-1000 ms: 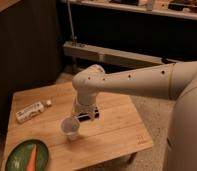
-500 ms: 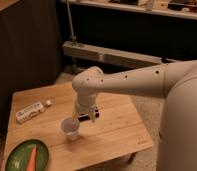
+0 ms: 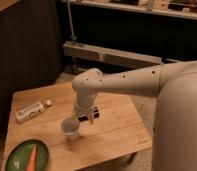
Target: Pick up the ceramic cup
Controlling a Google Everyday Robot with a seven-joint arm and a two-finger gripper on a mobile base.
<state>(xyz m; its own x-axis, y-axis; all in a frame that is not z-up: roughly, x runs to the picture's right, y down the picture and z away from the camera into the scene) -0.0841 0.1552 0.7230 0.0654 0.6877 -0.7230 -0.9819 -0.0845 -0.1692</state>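
With the gripper [image 3: 86, 118] low over the table [image 3: 119, 131], just beside the upright ceramic cup [image 3: 70, 129] near the front edge, its aperture not discernible, the grasp step appears in hand; the next move likely requires a secure hold before lifting.

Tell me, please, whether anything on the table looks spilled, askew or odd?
Nothing stands out. The ceramic cup stands upright on the table, the pincer close beside it; the carton lies flat and the carrot rests on the green plate.
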